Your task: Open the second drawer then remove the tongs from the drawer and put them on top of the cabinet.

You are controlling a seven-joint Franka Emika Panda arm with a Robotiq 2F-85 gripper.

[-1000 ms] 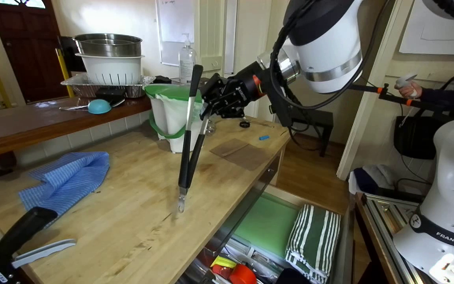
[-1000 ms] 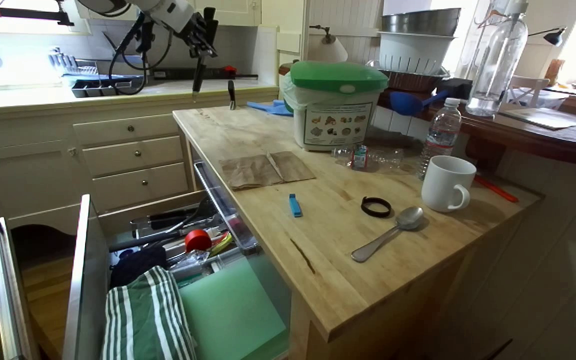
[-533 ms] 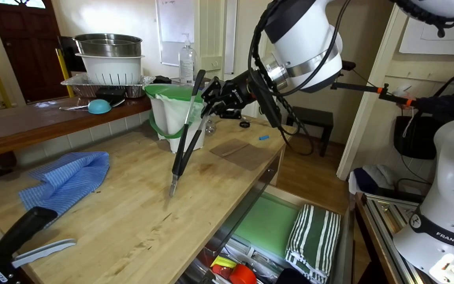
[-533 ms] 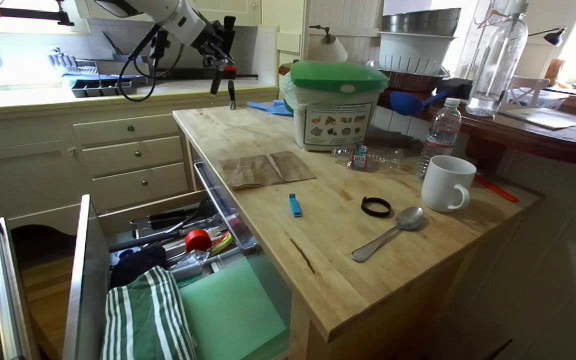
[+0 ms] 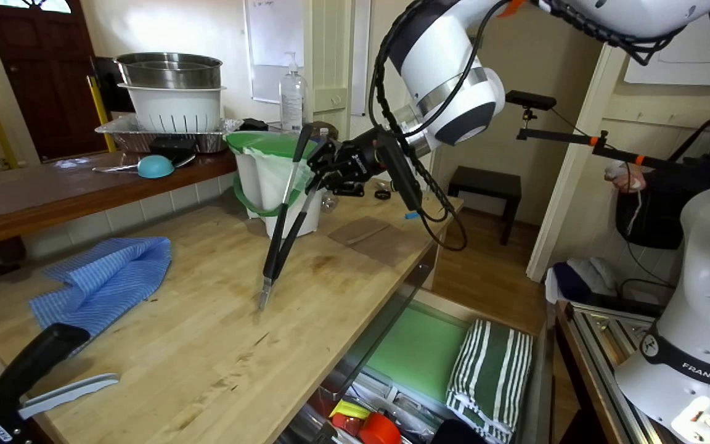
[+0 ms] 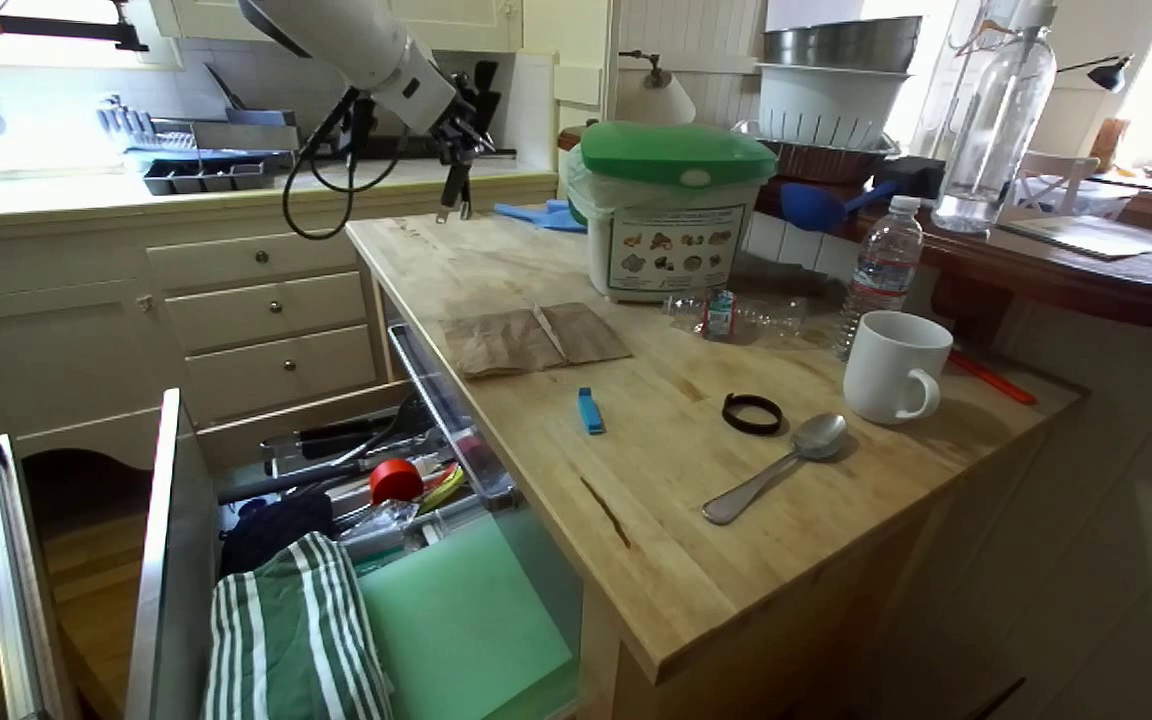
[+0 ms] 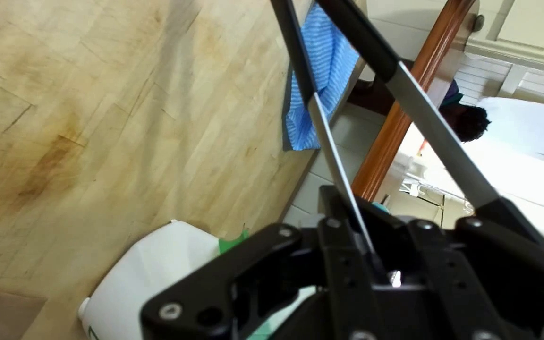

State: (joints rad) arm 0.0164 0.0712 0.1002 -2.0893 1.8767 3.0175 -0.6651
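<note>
My gripper [image 5: 315, 169] is shut on one arm of the tongs [image 5: 277, 237] and holds them above the light wooden top of the cabinet [image 5: 207, 345]. The tongs have black and silver arms spread in a narrow V, tilted, with the joined end down. That end is close to the wood; I cannot tell if it touches. In the wrist view one arm of the tongs [image 7: 324, 127] runs between the fingers [image 7: 364, 212]; the other passes outside. The gripper [image 6: 461, 140] is over the far end in an exterior view. The second drawer [image 6: 164, 560] stands open.
A white bucket [image 5: 262, 179] with green lid stands close to the gripper. A blue cloth [image 5: 108, 277] and a black-handled tool [image 5: 28, 376] lie on the top. A paper bag [image 6: 536, 340], spoon [image 6: 776, 475] and mug [image 6: 896, 365] are there too. Utensils and a striped towel [image 6: 296, 630] fill the drawer.
My gripper has carried the tongs further over the cabinet top and lower, so their joined end is nearer the wood. The drawer and other objects have not moved.
</note>
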